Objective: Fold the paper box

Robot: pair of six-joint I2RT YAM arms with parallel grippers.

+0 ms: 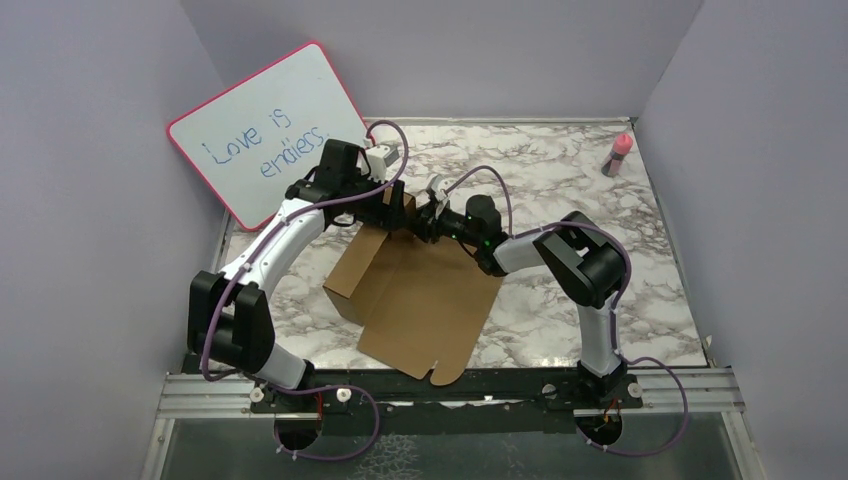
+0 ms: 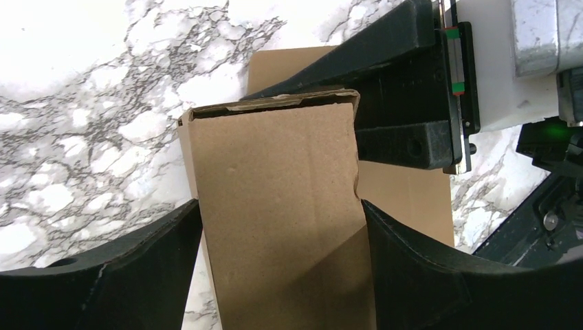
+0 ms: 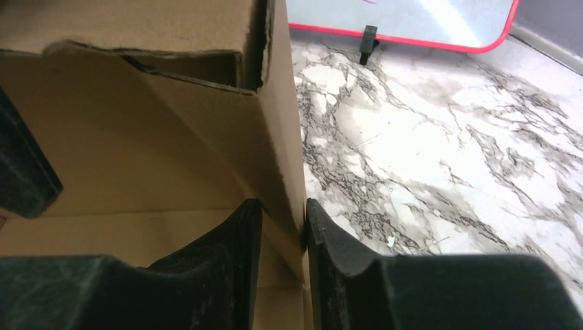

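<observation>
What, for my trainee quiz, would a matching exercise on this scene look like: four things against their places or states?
Things:
1. paper box
2. whiteboard
3. pink bottle
4. right gripper

Places or states:
A. far right corner
B. open around a cardboard wall
C. leaning at the far left
D. partly folded, in the middle

Pairs: 1-D, 2-C, 3-A, 4-B.

Left arm: base at 7 o'clock, elbow bent near 8 o'clock, forearm running out toward 1 o'clock, wrist tipped down. My left gripper (image 2: 278, 210): jaws spread wide, a panel of the paper box (image 2: 275, 158) between them, contact unclear. Right arm: base at 5 o'clock, elbow raised at 3 o'clock, forearm reaching toward 10 o'clock. My right gripper (image 3: 283, 206): jaws nearly together, a box wall between them
</observation>
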